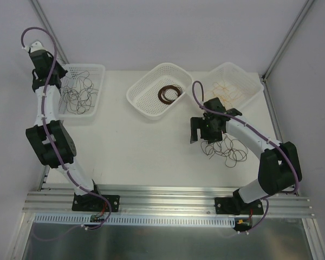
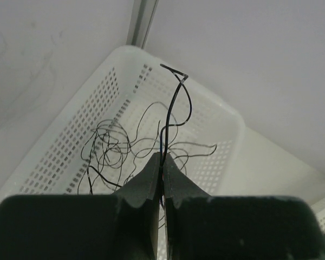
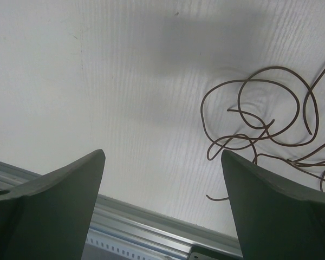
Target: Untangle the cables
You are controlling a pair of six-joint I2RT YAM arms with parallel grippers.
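left pincer (image 2: 162,162): jaws together, clamped on one black wire (image 2: 176,103)
held wire: comes up out of the fingertips, bends in a curve, ends in a kinked tip above
held wire, lower end: hidden behind the fingers, cannot tell whether it runs into the pile below
under left pincer: left basket (image 2: 70,135), white mesh, at the far-left corner of the table (image 1: 141,146)
in left basket: black tangle (image 2: 111,149), loose loops spread over the floor

right pincer (image 3: 162,179): jaws wide apart, nothing between them, pointed down at bare tabletop
right pincer position: right of centre, on the near side of the two other baskets
beside right pincer: brown tangle (image 3: 260,124), springy loops lying flat on the table, off to one finger's side, not touched
brown tangle, extent: in the top view it sits just on the near side of the pincer, outside every basket

middle basket (image 1: 146,100): far centre, holds a dark brown coil (image 1: 169,93) wound as a neat ring
right basket (image 1: 249,86): far right, tilted, holds tan wires (image 1: 225,89) in loose loops
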